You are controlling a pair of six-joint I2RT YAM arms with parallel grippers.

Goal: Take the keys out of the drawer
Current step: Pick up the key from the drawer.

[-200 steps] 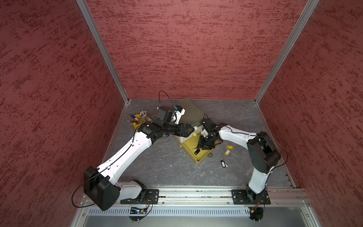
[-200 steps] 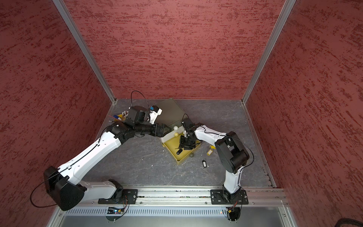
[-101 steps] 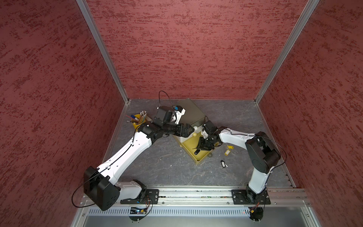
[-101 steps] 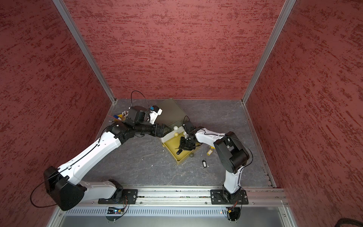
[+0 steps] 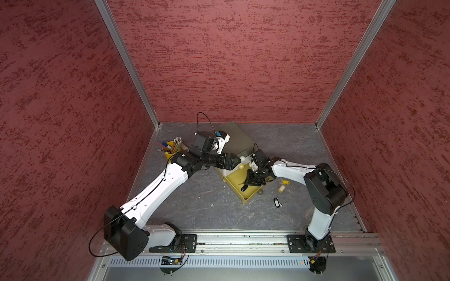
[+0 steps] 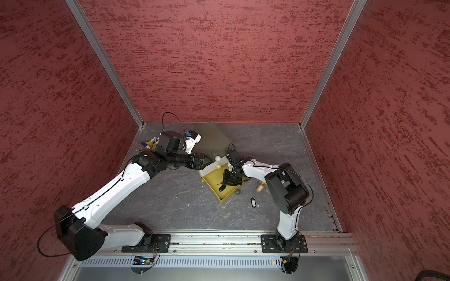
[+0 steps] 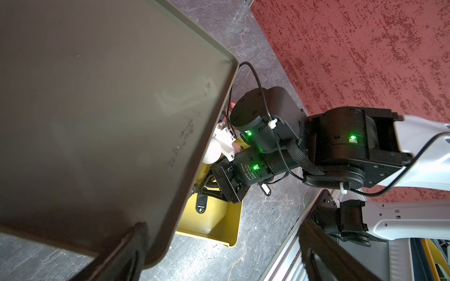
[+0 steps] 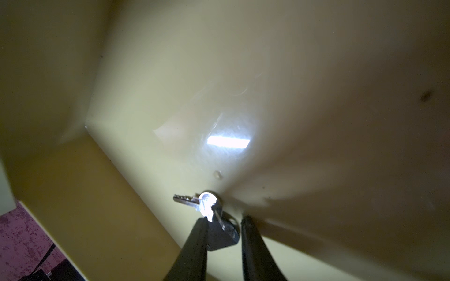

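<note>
The right gripper [image 8: 224, 219] is down inside the open yellow drawer [image 5: 235, 183], far nearer the work than the left gripper [image 5: 233, 161], which stands with jaws spread at the corner of the grey cabinet [image 5: 237, 140]. A silver key [image 8: 194, 201] lies on the drawer floor: its head sits just ahead of one right fingertip [image 8: 201, 231], its blade projecting past it, roughly along the closing line. The jaws stand narrow either side of its ring; whether they pinch it cannot be told. A black tag [image 5: 244, 187], presumably ringed to it, lies just beyond, toward the drawer front.
</note>
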